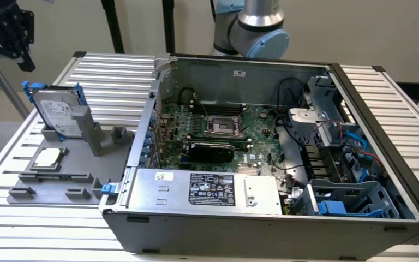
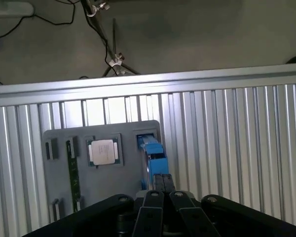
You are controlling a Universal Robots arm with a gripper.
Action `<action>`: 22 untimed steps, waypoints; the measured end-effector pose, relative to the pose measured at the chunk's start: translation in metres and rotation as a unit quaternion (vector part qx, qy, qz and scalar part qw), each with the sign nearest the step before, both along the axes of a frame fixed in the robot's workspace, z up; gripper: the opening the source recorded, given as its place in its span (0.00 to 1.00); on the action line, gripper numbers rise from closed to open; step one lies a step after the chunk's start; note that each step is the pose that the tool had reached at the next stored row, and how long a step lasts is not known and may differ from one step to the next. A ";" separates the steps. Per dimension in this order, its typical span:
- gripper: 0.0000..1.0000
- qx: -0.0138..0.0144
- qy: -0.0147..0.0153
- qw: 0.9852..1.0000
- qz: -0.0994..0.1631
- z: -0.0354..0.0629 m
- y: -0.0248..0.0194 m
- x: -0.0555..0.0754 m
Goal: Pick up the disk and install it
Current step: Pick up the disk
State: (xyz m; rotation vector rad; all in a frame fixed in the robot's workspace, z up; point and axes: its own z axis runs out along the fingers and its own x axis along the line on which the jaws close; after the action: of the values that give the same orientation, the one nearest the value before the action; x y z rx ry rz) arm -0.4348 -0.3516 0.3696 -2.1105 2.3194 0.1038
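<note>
Ribbed aluminium surface [image 1: 28, 232]: blue-framed silver-grey disk [image 1: 55, 112], likely stiff, weighty, shock-sensitive, best taken by its rails; black pincer [image 2: 163, 179] pressed together, empty.

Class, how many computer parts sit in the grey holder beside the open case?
3: the disk standing in its slot, the square chip lying flat next to it, and a green memory stick on edge on the chip's other side. Small parts may be hidden.

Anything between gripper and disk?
Nothing shows. In the exterior view the shut gripper hangs clear above the disk, with no object between.
</note>
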 end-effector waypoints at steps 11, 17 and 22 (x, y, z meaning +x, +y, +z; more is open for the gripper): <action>0.42 0.003 0.000 1.000 0.000 -0.0059 0.0000 0.001; 0.48 0.003 0.000 1.000 0.002 -0.0169 0.0000 0.001; 0.48 0.004 0.000 1.000 0.004 -0.0260 0.0000 0.001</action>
State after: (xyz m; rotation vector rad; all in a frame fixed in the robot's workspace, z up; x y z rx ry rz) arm -0.4335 -0.3516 0.3436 -2.1166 2.3070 0.1118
